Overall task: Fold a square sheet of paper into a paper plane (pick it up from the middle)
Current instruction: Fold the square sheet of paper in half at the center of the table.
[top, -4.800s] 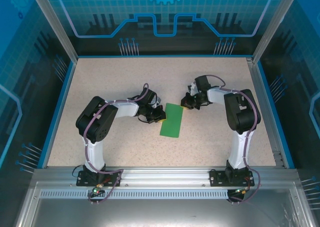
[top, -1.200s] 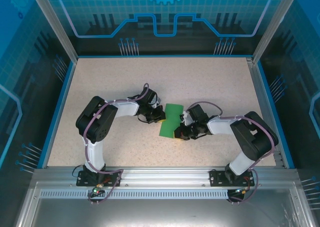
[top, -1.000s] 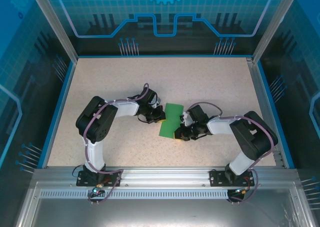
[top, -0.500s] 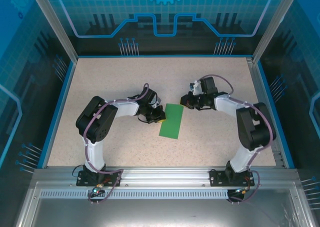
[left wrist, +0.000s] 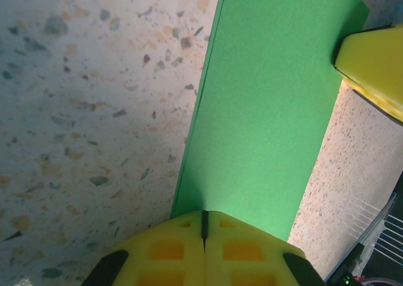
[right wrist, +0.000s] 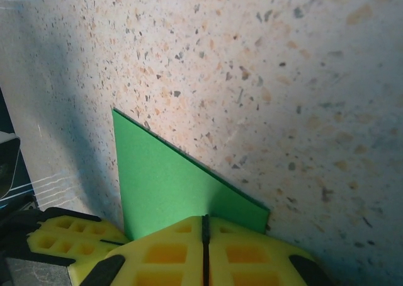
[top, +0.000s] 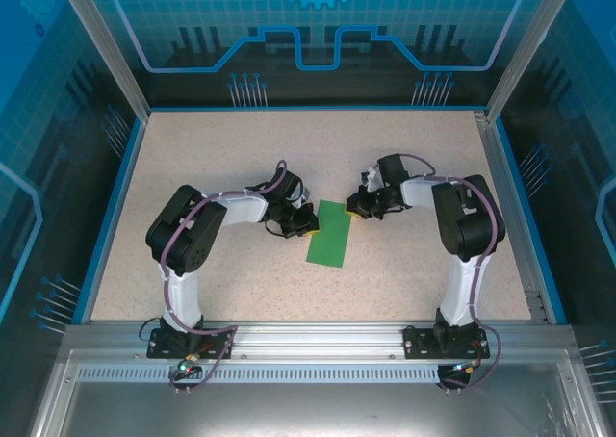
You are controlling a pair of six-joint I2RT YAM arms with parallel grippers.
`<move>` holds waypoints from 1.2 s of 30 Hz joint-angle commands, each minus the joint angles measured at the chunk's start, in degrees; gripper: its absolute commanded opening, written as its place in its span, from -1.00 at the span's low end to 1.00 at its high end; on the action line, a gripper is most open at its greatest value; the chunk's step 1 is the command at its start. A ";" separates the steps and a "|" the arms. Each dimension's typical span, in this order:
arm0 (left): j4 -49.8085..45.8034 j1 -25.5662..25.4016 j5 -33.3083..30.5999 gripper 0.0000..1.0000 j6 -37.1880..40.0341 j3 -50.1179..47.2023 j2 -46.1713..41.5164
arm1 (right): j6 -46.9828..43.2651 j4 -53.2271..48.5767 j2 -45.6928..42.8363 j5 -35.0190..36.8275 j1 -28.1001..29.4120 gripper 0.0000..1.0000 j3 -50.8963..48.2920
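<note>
Green sheet (top: 330,233) lies mid-frame on the table (top: 241,158), looks folded to a strip. Left claw (top: 306,220) clenched, tip on its upper-left edge. Right claw (top: 358,207) clenched, on the upper-right corner. Advice: left pins hard, right presses flat and slides slowly, or the sheet skews.

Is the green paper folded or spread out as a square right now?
Folded: the green paper lies flat as a narrow rectangle, not a square.

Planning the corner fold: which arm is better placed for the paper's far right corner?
Right: right pincer sits shut at that corner of the green paper; left pincer is shut at its left edge.
</note>
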 commanded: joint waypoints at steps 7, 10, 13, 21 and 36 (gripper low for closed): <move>-1.21 -0.75 0.32 -1.00 -3.89 -2.97 -2.49 | -4.97 -3.30 -0.19 -5.62 -1.01 -0.79 3.77; 0.84 -1.64 0.99 -1.00 -6.05 -3.69 -3.78 | -7.28 -6.34 -1.83 -7.52 -0.86 -0.72 5.75; 3.46 -2.38 0.72 -1.00 -8.41 -5.53 -6.08 | -7.24 -8.88 -6.54 -1.16 -0.54 -0.63 3.70; 4.20 -2.07 -5.05 -0.60 -9.29 -10.70 -14.43 | -3.05 -5.89 -17.97 6.85 3.85 -0.30 -9.30; 5.55 4.73 6.46 -0.07 -7.48 -8.49 -12.10 | 7.31 1.45 -22.40 10.27 12.79 -0.22 -18.69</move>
